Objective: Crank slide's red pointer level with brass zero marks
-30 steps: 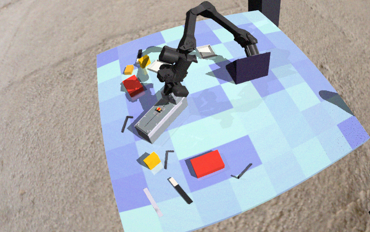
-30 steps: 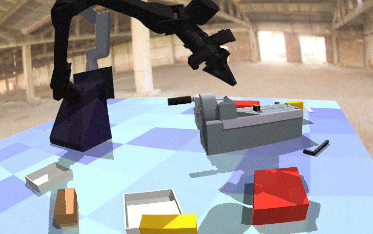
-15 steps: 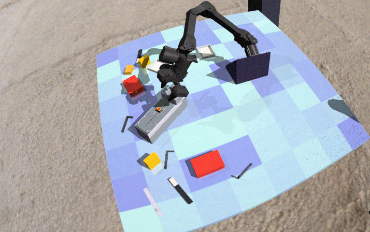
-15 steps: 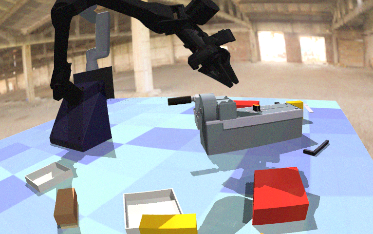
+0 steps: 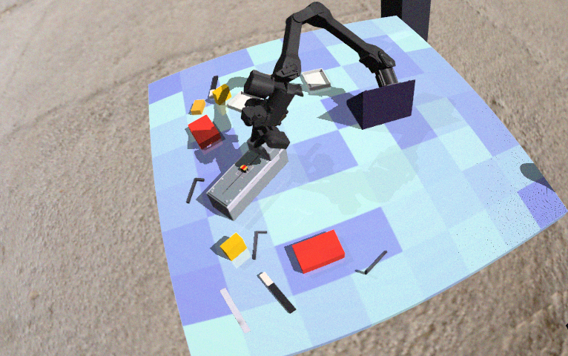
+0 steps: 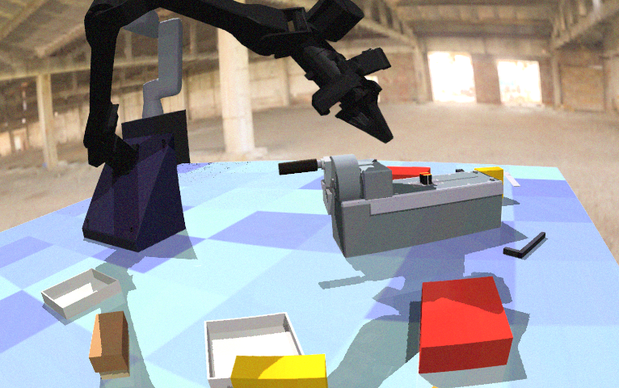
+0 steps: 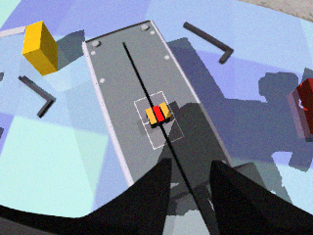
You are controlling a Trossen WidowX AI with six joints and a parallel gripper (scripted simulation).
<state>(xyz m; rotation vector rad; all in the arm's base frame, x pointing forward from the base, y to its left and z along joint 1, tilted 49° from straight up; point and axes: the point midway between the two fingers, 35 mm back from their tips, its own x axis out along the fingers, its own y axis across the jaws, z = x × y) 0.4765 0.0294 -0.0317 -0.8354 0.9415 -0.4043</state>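
Note:
The grey box-shaped machine (image 5: 251, 187) (image 6: 423, 221) (image 7: 117, 98) lies on the checkered table. Its black crank handle (image 6: 298, 166) sticks out sideways from the round housing at one end. On the top slot, the slide's red pointer (image 5: 243, 167) (image 6: 425, 178) (image 7: 156, 114) sits between two brass-coloured marks and looks about level with them. My gripper (image 6: 384, 136) (image 7: 191, 167) hangs in the air above the crank end, well clear of the handle. Its fingers stand a little apart with nothing between them.
A red block (image 5: 205, 130) (image 6: 461, 322) lies beside the machine, and a larger red block (image 5: 318, 250) lies farther off. A yellow block (image 5: 233, 245) (image 7: 41, 47), black L-keys (image 5: 193, 188) (image 6: 524, 246) (image 7: 210, 41), white trays (image 6: 250, 346) (image 6: 79, 293) and the arm's base (image 6: 135, 201) stand around.

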